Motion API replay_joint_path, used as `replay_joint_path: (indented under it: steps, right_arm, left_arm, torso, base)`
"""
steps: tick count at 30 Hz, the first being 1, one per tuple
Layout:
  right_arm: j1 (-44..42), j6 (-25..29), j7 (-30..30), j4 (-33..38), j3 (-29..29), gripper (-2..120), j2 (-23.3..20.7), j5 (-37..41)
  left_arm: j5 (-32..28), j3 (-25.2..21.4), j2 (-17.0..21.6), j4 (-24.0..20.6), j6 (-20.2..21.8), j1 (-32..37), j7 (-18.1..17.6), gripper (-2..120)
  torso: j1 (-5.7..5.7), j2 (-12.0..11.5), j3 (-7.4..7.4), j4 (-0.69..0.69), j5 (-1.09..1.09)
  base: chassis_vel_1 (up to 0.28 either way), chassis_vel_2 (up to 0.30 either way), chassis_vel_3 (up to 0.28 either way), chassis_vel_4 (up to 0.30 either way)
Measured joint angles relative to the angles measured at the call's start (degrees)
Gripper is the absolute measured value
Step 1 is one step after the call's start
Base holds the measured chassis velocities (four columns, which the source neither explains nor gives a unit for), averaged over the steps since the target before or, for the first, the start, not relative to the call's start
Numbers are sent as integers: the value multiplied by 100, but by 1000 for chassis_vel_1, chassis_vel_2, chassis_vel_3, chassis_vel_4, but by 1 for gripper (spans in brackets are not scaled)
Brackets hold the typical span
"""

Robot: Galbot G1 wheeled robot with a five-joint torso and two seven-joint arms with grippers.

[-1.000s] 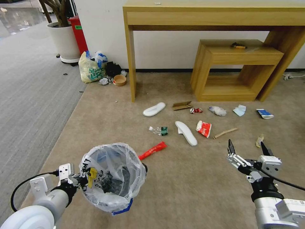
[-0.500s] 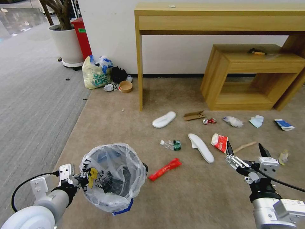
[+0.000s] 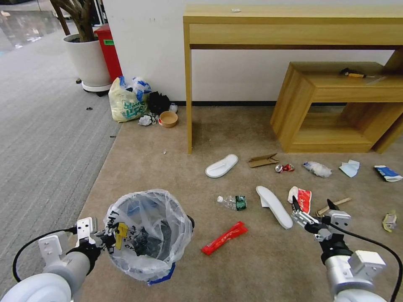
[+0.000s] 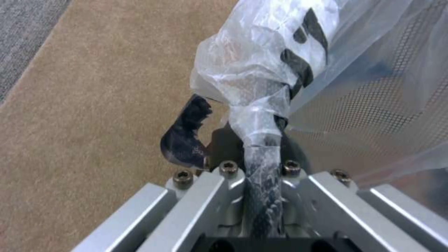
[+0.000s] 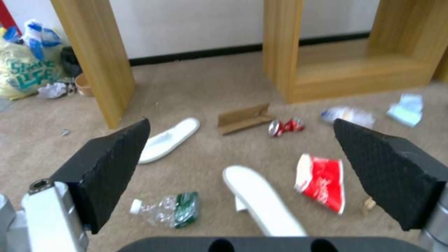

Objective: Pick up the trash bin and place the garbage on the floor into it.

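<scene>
My left gripper (image 3: 110,239) is shut on the rim of the trash bin (image 3: 149,235), held off the carpet at lower left; the left wrist view shows the fingers (image 4: 187,140) clamping its crinkly bag (image 4: 261,70). My right gripper (image 3: 312,203) hangs open at lower right, just before a red-white wrapper (image 3: 303,199) and a wood stick (image 3: 333,205). Garbage lies scattered: two white slippers (image 3: 221,165) (image 3: 274,206), a long red wrapper (image 3: 224,238), a crushed bottle (image 3: 231,202), cardboard (image 3: 262,160), a red can (image 3: 284,168), clear plastic (image 3: 317,169), tissue (image 3: 350,168), a blue-white packet (image 3: 388,173). The right wrist view shows the right gripper (image 5: 240,122) open above the near slipper (image 5: 261,199).
A wooden desk (image 3: 294,25) and a low wooden shelf (image 3: 336,105) stand against the back wall. At back left are a yellowish shopping bag (image 3: 125,102), a brown bowl (image 3: 168,119), a red bin (image 3: 110,50) and a potted plant (image 3: 88,63). Grey carpet lies left.
The whole picture has shifted, so the camera has moved and the litter sits nearer. The right gripper now hangs lower and closer to the red-white wrapper. The bin stays held.
</scene>
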Motion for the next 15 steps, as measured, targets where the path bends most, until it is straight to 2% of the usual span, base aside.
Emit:
replay_joint_path:
  steps: [5, 9, 15]
  right_arm:
    - [208, -128, 5, -249, -18, 100, -108, 230]
    - [557, -487, 155, -641, -181, 100, -325, 744]
    - [971, -750, 287, -1028, -430, 100, -511, 1007]
  left_arm:
    - [-34, 7, 65, 61, 0, -6, 0, 0]
    - [-40, 5, 95, 138, 0, 24, 17, 0]
    - [7, 3, 27, 135, 0, 110, 28, 0]
  torso:
    - [0, 0, 1, -1, 0]
    - [0, 0, 0, -1, -1]
    - [0, 0, 0, 1, -1]
  base:
    - [0, 0, 0, 0]
    - [0, 0, 0, 0]
    - [0, 0, 0, 0]
